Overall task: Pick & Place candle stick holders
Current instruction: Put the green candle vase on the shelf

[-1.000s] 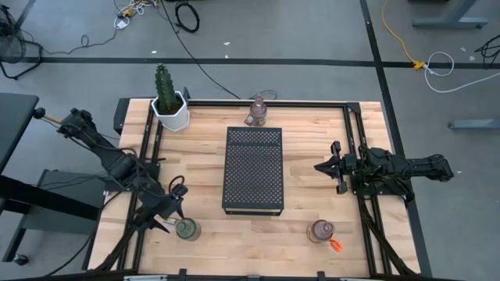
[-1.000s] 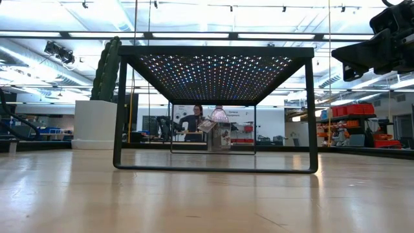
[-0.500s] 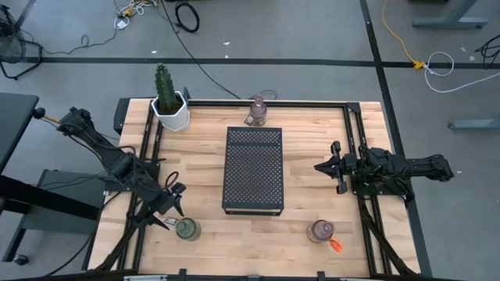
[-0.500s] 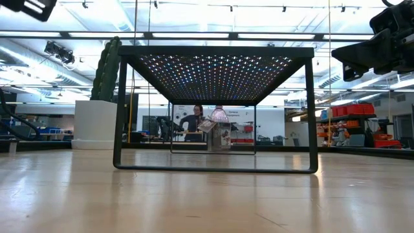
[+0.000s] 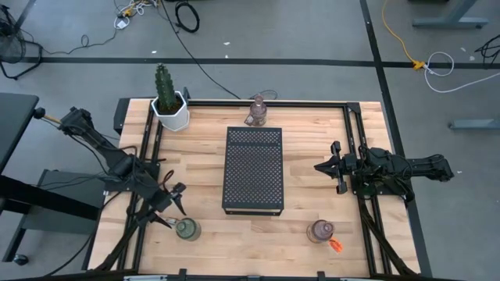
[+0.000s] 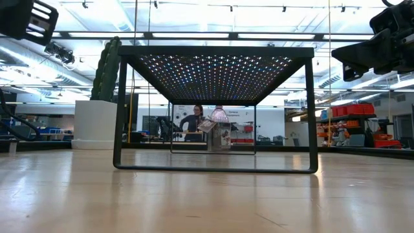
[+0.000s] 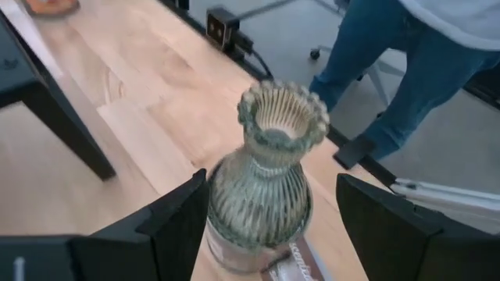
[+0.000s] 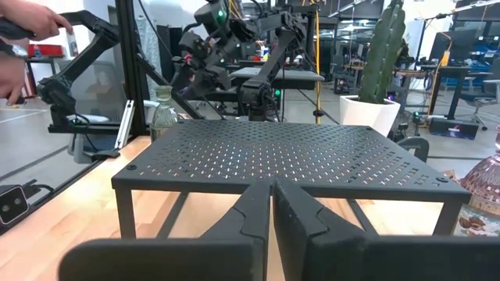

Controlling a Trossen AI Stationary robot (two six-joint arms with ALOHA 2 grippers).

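Observation:
A green ribbed glass candle stick holder (image 5: 186, 229) (image 7: 266, 187) stands on its base near the table's front left. My left gripper (image 5: 176, 206) (image 7: 273, 234) is open just to the left of it, one finger on either side, clear of the glass. Two pink candle stick holders stand on the table: one at the far edge (image 5: 258, 112), one at the front right (image 5: 320, 231). My right gripper (image 5: 330, 166) (image 8: 272, 215) is shut and hangs level at the table's right side, holding nothing.
A black perforated metal stand (image 5: 253, 169) fills the table's middle. A white pot with a cactus (image 5: 169, 105) sits at the far left corner. A person in jeans (image 7: 391, 70) stands close beyond the table's edge, and a person's hand (image 8: 23, 31) shows in the right wrist view.
My left gripper has come down beside the green holder, dropping into the top left of the low view, and has stayed open. The holder has not moved.

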